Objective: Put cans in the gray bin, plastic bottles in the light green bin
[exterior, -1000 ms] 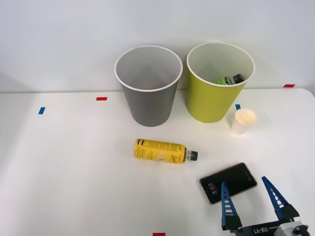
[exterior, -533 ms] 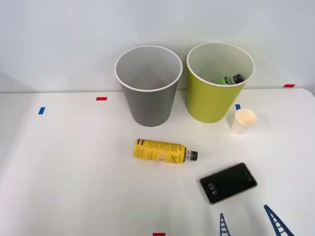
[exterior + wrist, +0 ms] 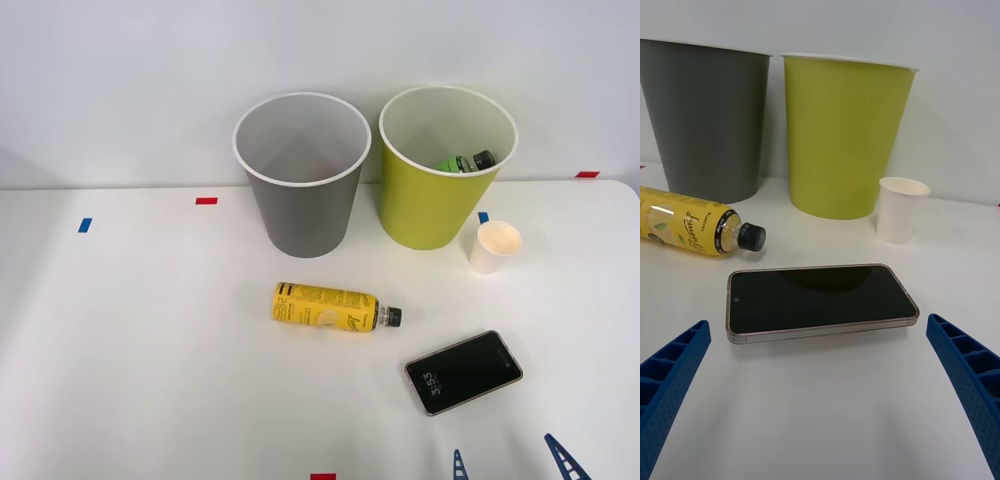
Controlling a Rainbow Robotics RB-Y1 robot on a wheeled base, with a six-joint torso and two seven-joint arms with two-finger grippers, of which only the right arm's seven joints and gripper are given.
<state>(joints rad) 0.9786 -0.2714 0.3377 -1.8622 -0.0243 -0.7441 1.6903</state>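
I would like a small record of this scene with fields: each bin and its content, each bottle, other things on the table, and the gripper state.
gray bin: upright, no item seen inside
light green bin: upright, right of the gray bin, holds the green-label bottle
yellow-label bottle: lying on the table in front of the bins, cap toward the phone
phone: flat, screen up, just ahead of the gripper
paper cup: upright beside the light green bin
right gripper: open, holding nothing
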